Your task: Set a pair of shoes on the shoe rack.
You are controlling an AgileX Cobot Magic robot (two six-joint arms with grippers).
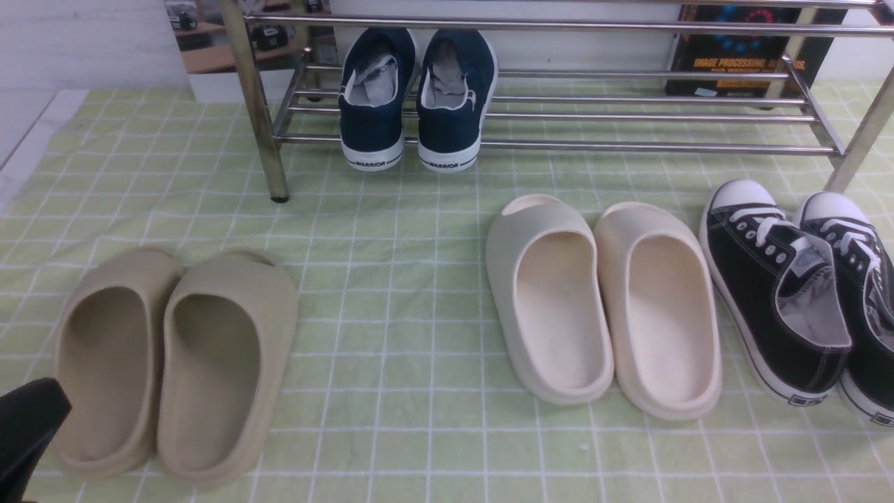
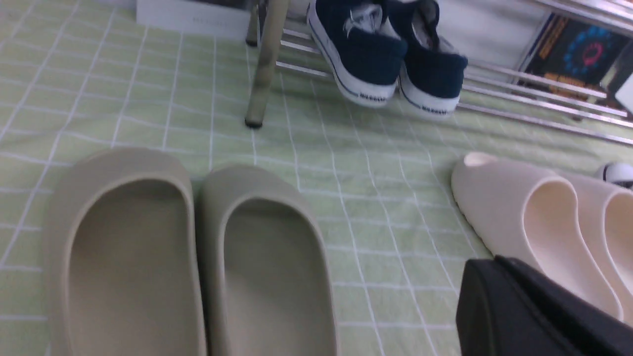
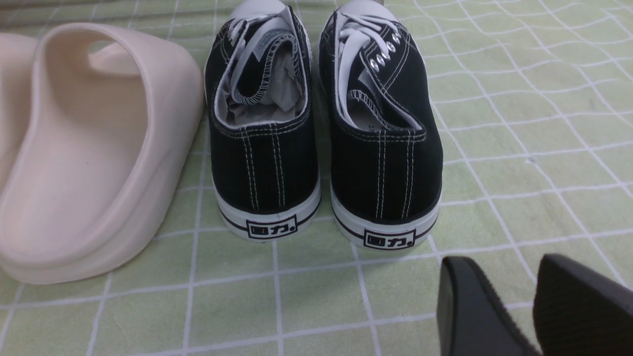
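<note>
**Navy pair already on the rack, both arms low and back**

The pair of shoes (image 1: 418, 98) sits side by side on the lower bars of the shoe rack (image 1: 628, 147), close to its left end, just beside the near-left brass leg. Each shoe's long axis runs front to back across the bars: toes point away, and the white heels marked WARRIOR overhang the front bar toward the robot. Judged from this, the placing looks done, and what remains is at most a retreat.

From the left gripper (image 1: 28, 426) the pair lies ahead and toward the robot's right, well apart, with the tan slides (image 1: 174, 363) on the green checked cloth (image 1: 391, 279) between them. The left arm is the nearer of the two to the shoes. Only one dark edge of that gripper shows in the front and left wrist views, but it is closed; it holds nothing.

The right gripper (image 3: 531, 301) is seen only in its own wrist view, fingers a little apart with an empty gap, hovering behind the heels of the black lace-up sneakers (image 3: 321, 138), which stand beside the cream slides (image 1: 604, 307). The navy pair is far off toward the robot's left from there
</note>
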